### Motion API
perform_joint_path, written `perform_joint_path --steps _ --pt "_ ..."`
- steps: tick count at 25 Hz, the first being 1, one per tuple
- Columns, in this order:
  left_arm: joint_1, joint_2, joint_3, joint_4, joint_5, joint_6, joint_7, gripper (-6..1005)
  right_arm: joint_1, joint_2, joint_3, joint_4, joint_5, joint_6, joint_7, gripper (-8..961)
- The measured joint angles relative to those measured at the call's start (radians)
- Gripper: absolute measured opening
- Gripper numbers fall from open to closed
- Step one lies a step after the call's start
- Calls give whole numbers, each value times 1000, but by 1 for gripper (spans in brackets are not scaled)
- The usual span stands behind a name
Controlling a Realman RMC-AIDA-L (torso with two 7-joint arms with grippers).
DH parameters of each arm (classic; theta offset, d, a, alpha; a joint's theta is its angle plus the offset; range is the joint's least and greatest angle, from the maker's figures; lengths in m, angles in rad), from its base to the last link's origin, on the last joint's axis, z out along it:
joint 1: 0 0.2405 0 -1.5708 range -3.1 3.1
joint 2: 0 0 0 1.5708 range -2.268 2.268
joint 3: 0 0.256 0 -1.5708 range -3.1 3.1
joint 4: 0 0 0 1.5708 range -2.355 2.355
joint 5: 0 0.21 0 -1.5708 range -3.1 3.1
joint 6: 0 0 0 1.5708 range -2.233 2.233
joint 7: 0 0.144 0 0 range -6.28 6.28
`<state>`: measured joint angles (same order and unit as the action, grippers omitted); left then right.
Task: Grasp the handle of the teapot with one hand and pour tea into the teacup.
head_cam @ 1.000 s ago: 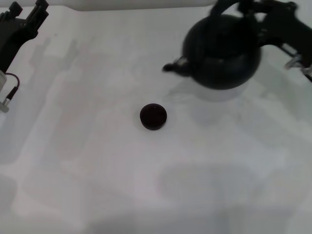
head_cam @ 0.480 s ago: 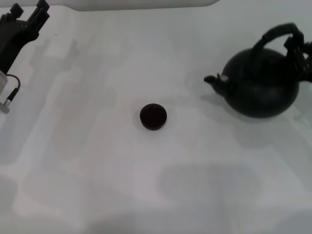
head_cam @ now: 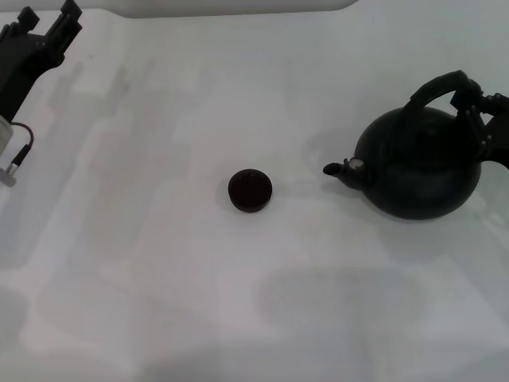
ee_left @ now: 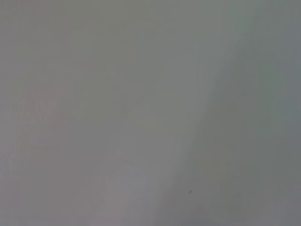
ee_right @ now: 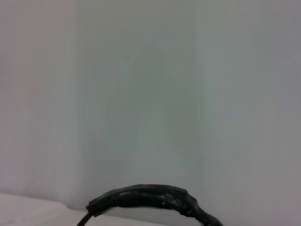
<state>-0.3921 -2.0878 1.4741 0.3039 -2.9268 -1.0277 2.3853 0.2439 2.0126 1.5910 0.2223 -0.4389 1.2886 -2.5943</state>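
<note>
The big black teapot [head_cam: 417,163] is at the right, low on the white table or just above it; I cannot tell which. Its spout [head_cam: 338,169] points left toward the tiny dark teacup [head_cam: 250,190], which stands alone mid-table, well apart from the spout. My right gripper [head_cam: 483,115] is at the right edge, closed on the right end of the black arched handle [head_cam: 433,86]. The handle's arch also shows in the right wrist view [ee_right: 146,198]. My left gripper [head_cam: 49,14] is parked at the far left corner, fingers apart and empty.
The white table [head_cam: 159,278] stretches bare around the cup. A cable with a plug [head_cam: 16,155] hangs at the left edge by the left arm. The left wrist view shows only a plain grey surface.
The teapot, held by my right gripper, came from high at the back to the right and down. In the last half second it dropped lower and its spout swung slightly left.
</note>
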Motion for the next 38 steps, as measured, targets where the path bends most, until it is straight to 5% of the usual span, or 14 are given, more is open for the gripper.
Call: perform_joint_path --steps 19,24,27,32,38 --pt "-1 0 0 -9 0 -6 0 804 -4 -1 2 -5 9 -47 91 203" --pt "1 1 0 -9 0 -7 0 804 -14 -16 2 -5 -2 -14 246 393" --pt "1 2 0 -9 0 -8 0 804 -27 -24 0 -14 -9 45 282 653" --pt "2 2 -1 -9 0 -2 0 805 -83 -32 5 -31 -10 131 285 879" --pt "1 1 -5 -15 0 0 0 805 -123 -27 91 -44 33 105 281 877"
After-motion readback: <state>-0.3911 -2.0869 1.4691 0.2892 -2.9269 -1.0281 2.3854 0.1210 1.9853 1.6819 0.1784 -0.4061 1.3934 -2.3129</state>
